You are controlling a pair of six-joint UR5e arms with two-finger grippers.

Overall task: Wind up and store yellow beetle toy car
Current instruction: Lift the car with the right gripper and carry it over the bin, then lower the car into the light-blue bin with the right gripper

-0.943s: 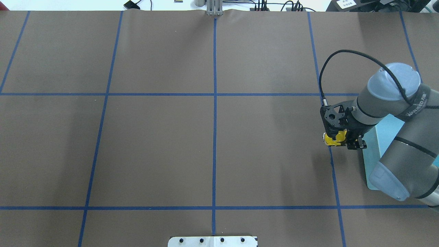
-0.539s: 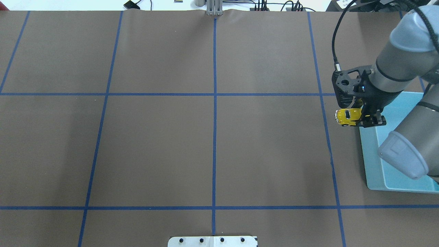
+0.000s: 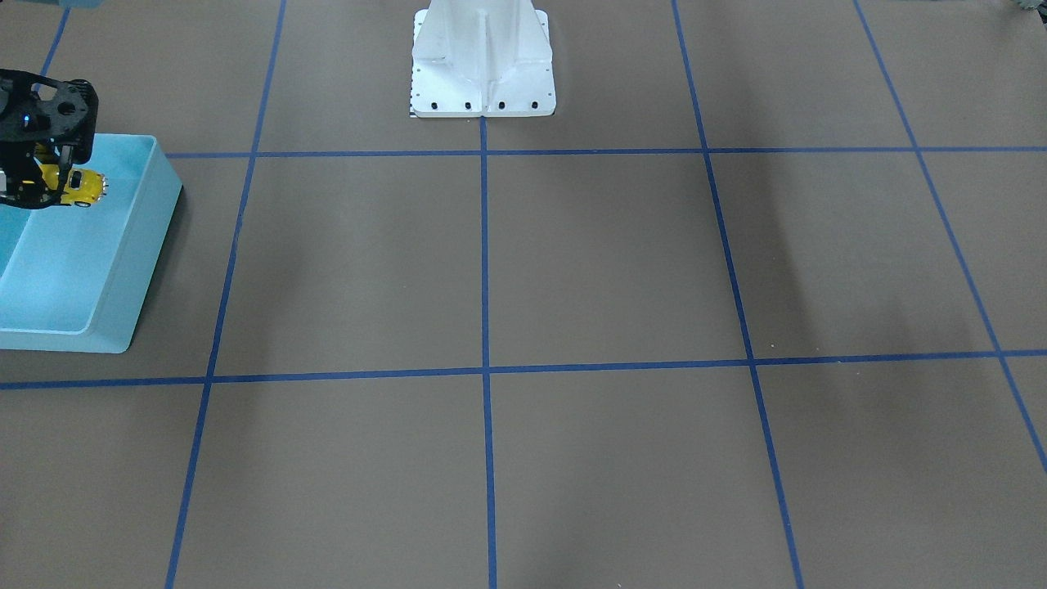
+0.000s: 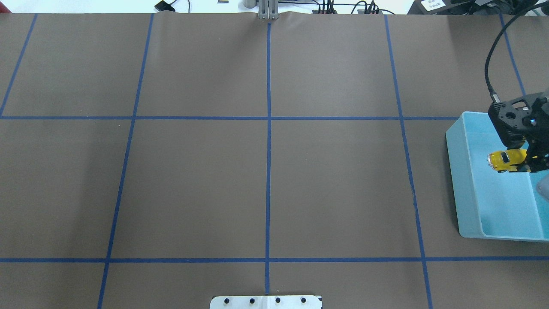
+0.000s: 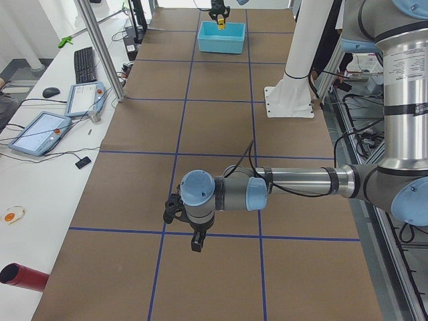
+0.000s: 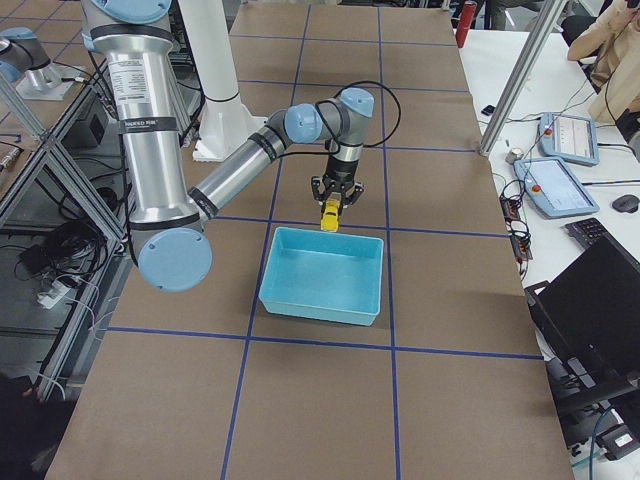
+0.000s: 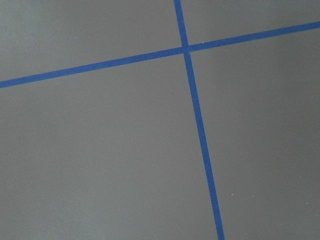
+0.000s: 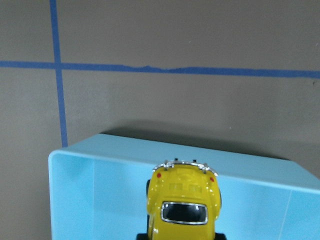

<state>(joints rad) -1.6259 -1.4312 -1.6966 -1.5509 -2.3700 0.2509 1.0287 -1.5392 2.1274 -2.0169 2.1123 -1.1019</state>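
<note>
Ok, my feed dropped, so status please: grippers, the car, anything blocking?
Right gripper shut on yellow beetle toy car, over the blue bin. Left gripper over the table, empty, open-or-shut state unreadable. Nothing between car and bin.

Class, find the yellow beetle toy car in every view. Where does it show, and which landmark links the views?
Exterior front-facing: yellow beetle toy car at far left, upper part.
Overhead exterior: car at far right, mid-height.
Exterior left: car at top centre, tiny.
Exterior right: car near centre.
Left wrist-mounted: not in it.
Right wrist-mounted: car at bottom centre.
Shared landmark: the light blue bin, by the car in those five views.
</note>
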